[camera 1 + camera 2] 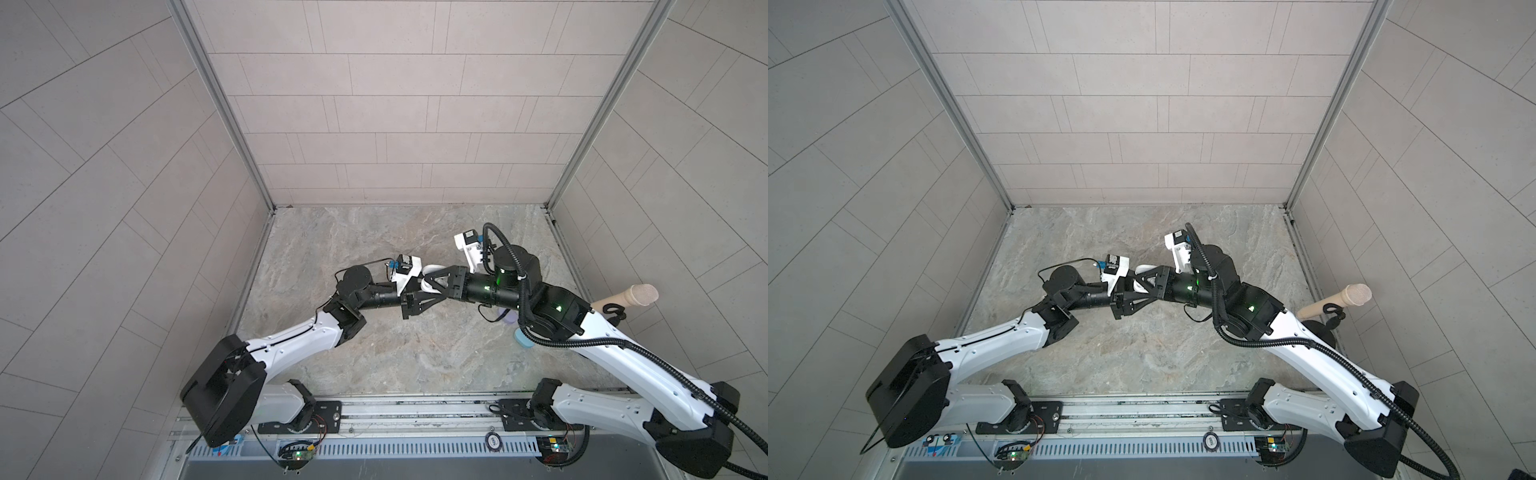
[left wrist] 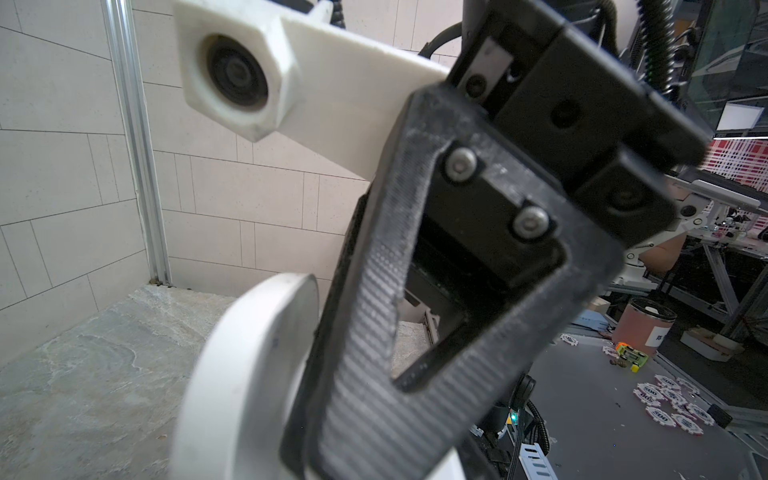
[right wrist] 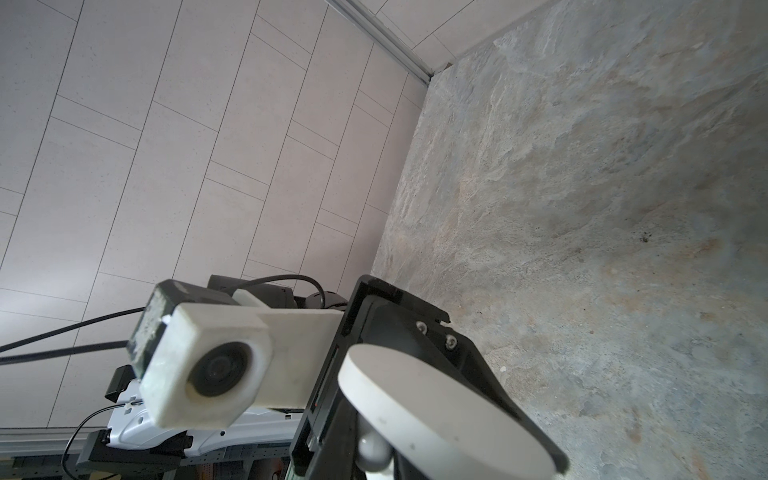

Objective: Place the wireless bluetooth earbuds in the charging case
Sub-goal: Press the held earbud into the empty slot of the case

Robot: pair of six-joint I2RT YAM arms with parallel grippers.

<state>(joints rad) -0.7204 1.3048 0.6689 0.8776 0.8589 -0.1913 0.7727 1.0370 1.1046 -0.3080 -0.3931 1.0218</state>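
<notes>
1. A smooth white charging case (image 1: 428, 286) hangs in the air above the middle of the stone-patterned table (image 1: 415, 357), and its flat oval lid (image 3: 436, 407) looks hinged open.
2. The earbuds are too small or too hidden to make out.
3. The left gripper (image 1: 439, 293) and the right gripper (image 1: 424, 277) reach inward, roughly level, and cross at the case.
4. Both pairs of jaws are drawn narrow. Which gripper grips the case cannot be told.

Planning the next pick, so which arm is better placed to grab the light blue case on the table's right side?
Right, probably. The light blue case lies under the right arm, far from the left gripper. Both grippers are shut at the white case, so the right gripper must leave it first.
</notes>
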